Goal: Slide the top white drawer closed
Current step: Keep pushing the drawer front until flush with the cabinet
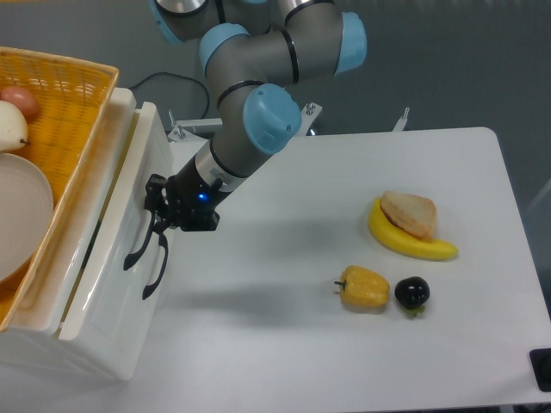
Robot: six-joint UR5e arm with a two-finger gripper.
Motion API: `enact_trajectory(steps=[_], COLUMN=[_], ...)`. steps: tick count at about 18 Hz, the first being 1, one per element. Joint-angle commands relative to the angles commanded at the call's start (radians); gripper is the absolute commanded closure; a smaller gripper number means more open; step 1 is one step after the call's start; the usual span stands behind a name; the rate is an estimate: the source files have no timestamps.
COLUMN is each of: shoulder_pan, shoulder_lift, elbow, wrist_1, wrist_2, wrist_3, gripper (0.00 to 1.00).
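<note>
Top white drawer [103,258], glossy, nearly shut; fingers [153,200] at handle

Cabinet [103,335] at table's [344,361] left edge; basket [60,95] on top; gripper [155,211] against top white drawer [116,249] front; fruit right of cabinet.

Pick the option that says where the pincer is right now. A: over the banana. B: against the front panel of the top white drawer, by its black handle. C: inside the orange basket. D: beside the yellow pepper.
B: the pincer sits at the front of the top white drawer, right by its black handle, far from the fruit on the table.
</note>
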Motion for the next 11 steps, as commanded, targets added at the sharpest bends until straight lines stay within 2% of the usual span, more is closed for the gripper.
enact_trajectory(steps=[11], shoulder_pan=[-0.017], shoulder_lift=[-0.002], elbow=[-0.002], wrist_1=[0.014], wrist_2=[0.0], wrist_3=[-0.015], gripper=[0.9])
